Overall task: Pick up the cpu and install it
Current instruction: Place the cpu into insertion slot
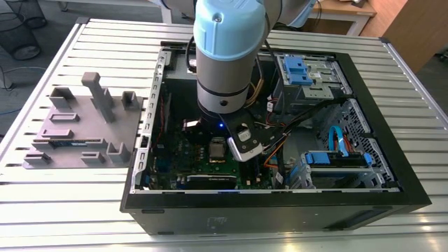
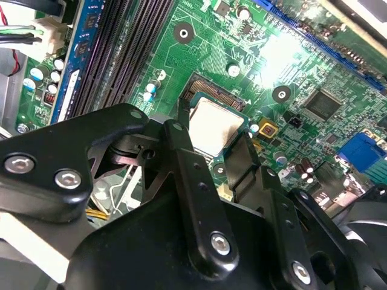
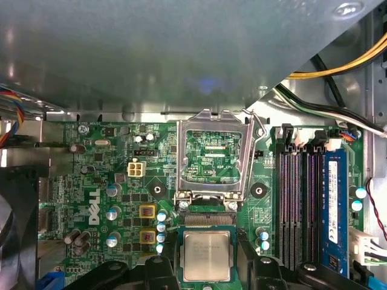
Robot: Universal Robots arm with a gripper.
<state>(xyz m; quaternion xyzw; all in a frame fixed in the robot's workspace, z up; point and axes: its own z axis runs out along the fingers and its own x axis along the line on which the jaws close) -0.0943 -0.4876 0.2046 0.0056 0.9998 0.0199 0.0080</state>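
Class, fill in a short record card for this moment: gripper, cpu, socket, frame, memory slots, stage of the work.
gripper: shut on the cpu, fingers at two opposite edges
cpu: silver top up, over the socket
socket: a strip of contacts uncovered along one side of the cpu
frame: open, swung up
memory slots: beside the socket
stage: cpu held at the socket, frame not yet closed

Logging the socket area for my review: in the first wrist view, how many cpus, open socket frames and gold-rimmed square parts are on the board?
cpu: 1
socket frame: 1
gold-rimmed square parts: 2
Total: 4
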